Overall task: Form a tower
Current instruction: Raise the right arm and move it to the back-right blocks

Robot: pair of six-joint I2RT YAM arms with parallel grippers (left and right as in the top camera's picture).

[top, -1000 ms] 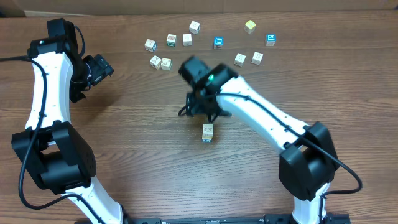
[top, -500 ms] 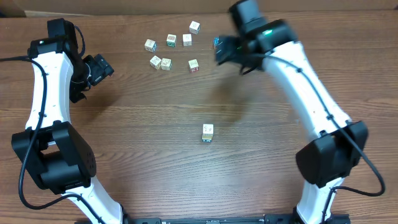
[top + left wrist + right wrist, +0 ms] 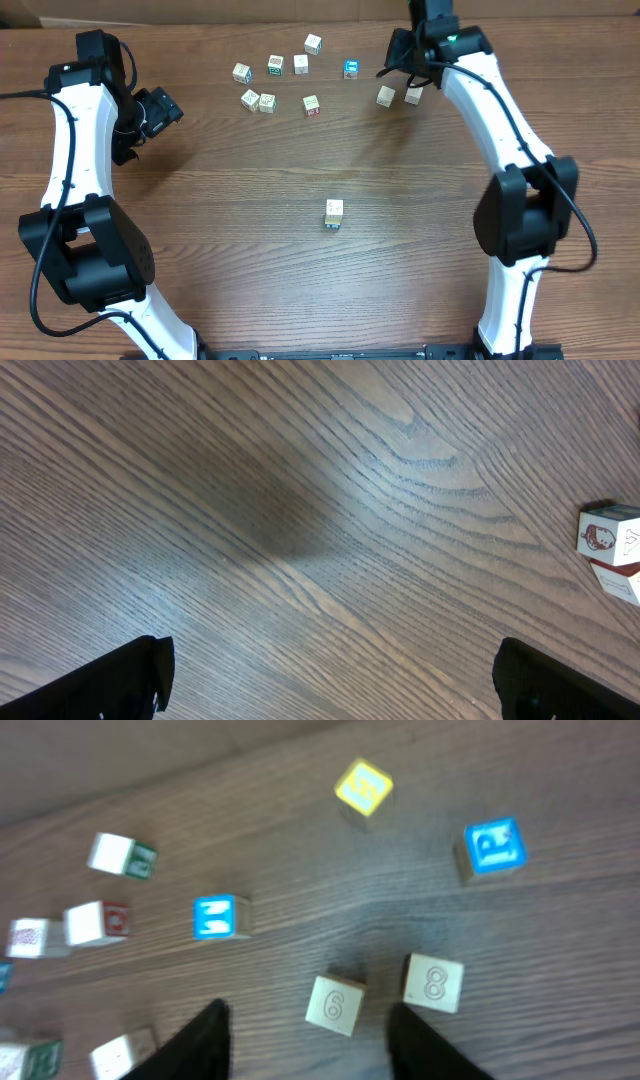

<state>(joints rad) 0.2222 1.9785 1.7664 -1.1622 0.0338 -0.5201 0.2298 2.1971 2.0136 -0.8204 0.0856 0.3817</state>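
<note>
Brown wood-grain desk (image 3: 200,210), with a tan board along its far edge. The tower (image 3: 334,213) stands alone mid-desk with bare wood on every side. It's well apart from both hands and from the loose cubes (image 3: 275,65) scattered along the far side. From straight above only its pale printed top and a bluish edge low down show, so I can't count the cubes in it.

Right hand (image 3: 312,1055) is up at the far right over the loose cubes, fingers apart and gripping nothing. The cube marked 6 (image 3: 336,1004) lies on the desk just ahead of the gap between the fingers. The cube marked 8 (image 3: 434,983) is just beside it, not touching.

The right wrist view also shows a yellow-faced cube (image 3: 363,788) and a blue-faced cube (image 3: 492,848) further out. Overhead the right arm (image 3: 480,90) covers that patch. A second blue-faced cube (image 3: 220,916) sits off to the left. The tower doesn't appear in either wrist view.

Left hand (image 3: 330,680) is at the left side of the desk, fingers wide apart and empty, over bare wood. A red-printed cube (image 3: 608,532) touches a second one at the right edge of its view. I can't tell whether they're stacked or side by side.
</note>
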